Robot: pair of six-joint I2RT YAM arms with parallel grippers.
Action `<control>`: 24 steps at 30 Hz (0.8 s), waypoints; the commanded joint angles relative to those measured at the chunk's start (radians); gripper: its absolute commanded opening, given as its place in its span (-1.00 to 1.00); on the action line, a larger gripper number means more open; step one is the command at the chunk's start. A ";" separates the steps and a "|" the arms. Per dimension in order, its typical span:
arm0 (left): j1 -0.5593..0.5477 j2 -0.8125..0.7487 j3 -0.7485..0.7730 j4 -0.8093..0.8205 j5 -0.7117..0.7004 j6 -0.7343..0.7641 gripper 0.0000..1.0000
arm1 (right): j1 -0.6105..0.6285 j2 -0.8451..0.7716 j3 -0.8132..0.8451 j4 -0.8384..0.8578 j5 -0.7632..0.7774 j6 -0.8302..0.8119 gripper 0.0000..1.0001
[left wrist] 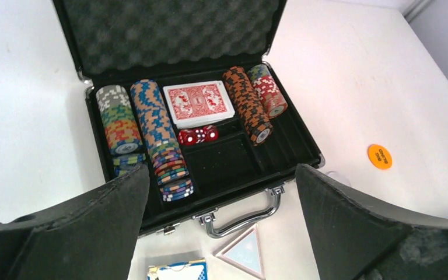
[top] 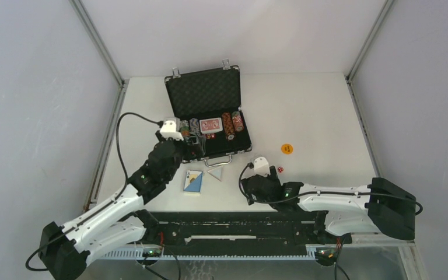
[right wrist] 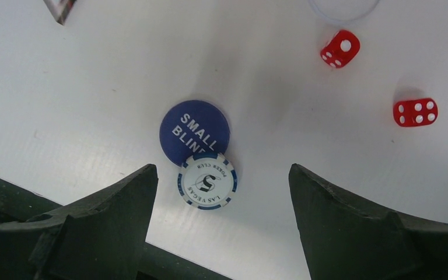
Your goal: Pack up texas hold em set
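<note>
The black briefcase (top: 204, 90) lies open, its lid (left wrist: 169, 29) up. Inside are rows of striped poker chips (left wrist: 154, 125), a red card deck (left wrist: 198, 103) and red dice (left wrist: 198, 136). My left gripper (left wrist: 221, 175) hangs open and empty above the case's near edge and handle (left wrist: 242, 219). On the table in front lie a blue card deck (top: 193, 181) and an orange button disc (top: 287, 149). My right gripper (right wrist: 221, 172) is open just above a white and blue chip (right wrist: 207, 181), which overlaps a blue "SMALL BLIND" disc (right wrist: 193, 129). Two red dice (right wrist: 339, 49) lie beyond.
A pale triangular card (left wrist: 242, 254) lies between the case handle and the blue deck. A clear round disc (right wrist: 344, 6) sits at the top edge of the right wrist view. The table's dark front rail (top: 239, 224) runs just on the near side of the right gripper.
</note>
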 commanded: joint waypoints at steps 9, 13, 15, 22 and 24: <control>0.016 -0.059 -0.067 0.113 0.047 -0.070 1.00 | 0.035 0.012 -0.061 0.071 0.005 0.107 0.60; 0.015 -0.063 -0.070 0.085 0.034 -0.044 1.00 | 0.038 0.030 -0.061 0.084 0.008 0.112 0.58; 0.016 -0.069 -0.065 0.066 0.023 -0.049 1.00 | 0.038 0.042 -0.061 0.094 0.010 0.110 0.57; 0.016 -0.049 -0.070 0.061 0.057 -0.057 1.00 | 0.038 0.088 -0.048 0.105 0.022 0.121 0.45; 0.015 -0.046 -0.066 0.055 0.073 -0.059 1.00 | 0.041 0.087 -0.047 0.093 0.032 0.135 0.36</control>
